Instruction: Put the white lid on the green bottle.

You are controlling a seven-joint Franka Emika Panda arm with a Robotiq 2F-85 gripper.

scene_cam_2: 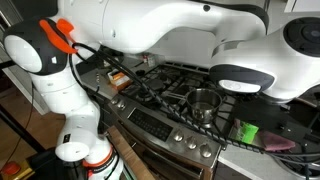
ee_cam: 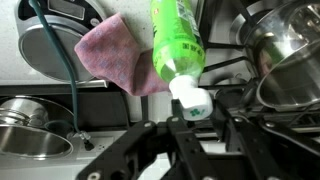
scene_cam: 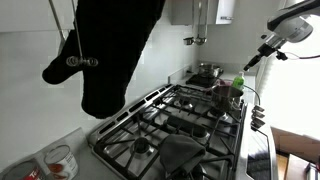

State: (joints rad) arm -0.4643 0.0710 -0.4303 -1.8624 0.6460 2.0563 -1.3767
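In the wrist view the green bottle [ee_cam: 176, 40] runs down from the top edge to its narrow neck. The white lid [ee_cam: 192, 101], with a small green mark, is held just above that neck. My gripper [ee_cam: 195, 113] comes in from the bottom, and its black fingers [ee_cam: 173, 122] press the lid from both sides. In an exterior view the gripper [scene_cam: 252, 62] hangs just above the green bottle [scene_cam: 238, 84], which stands upright at the stove's far right. In an exterior view the green bottle [scene_cam_2: 248, 131] shows below the white arm, and the lid is hidden there.
A pink cloth [ee_cam: 115, 55] lies beside the bottle. A steel pot [ee_cam: 290, 60] stands close on the right, on the gas stove [scene_cam: 180, 120]. A steel bowl [ee_cam: 25, 125] is at the lower left. A dark hanging cloth [scene_cam: 110, 50] blocks part of an exterior view.
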